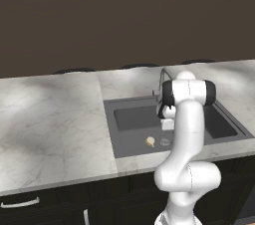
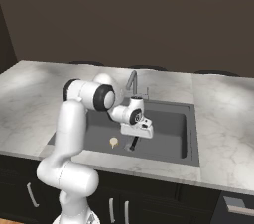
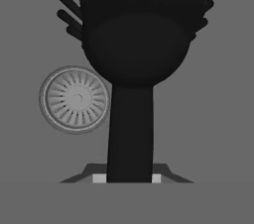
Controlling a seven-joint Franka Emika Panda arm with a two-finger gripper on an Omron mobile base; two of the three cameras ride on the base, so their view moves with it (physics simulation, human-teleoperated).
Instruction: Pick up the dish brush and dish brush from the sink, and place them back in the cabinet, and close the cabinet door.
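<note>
My gripper (image 2: pixel 135 138) reaches down into the dark grey sink (image 2: pixel 191 134), shut on the short handle of the all-black dish brush (image 2: pixel 133 144). In the hand view that black brush (image 3: pixel 134 44) stands straight out from between my gripper's (image 3: pixel 128 178) tips, its bristles pointing along the basin floor beside the round drain (image 3: pixel 74 99). The other dish brush, with a pale cream round head (image 2: pixel 113 141), lies on the basin floor just left of the held one; the same cream brush (image 1: pixel 150 141) sits near the sink's (image 1: pixel 109 114) front wall. Cabinets and their doors are in view below the counter.
A slim grey faucet (image 2: pixel 133 82) rises at the back of the basin, close behind my forearm; the faucet (image 1: pixel 163 77) stands just left of my elbow. Marble counter (image 1: pixel 50 124) runs on both sides. Dark drawers (image 2: pixel 119 203) and cabinet doors sit below the counter's front edge.
</note>
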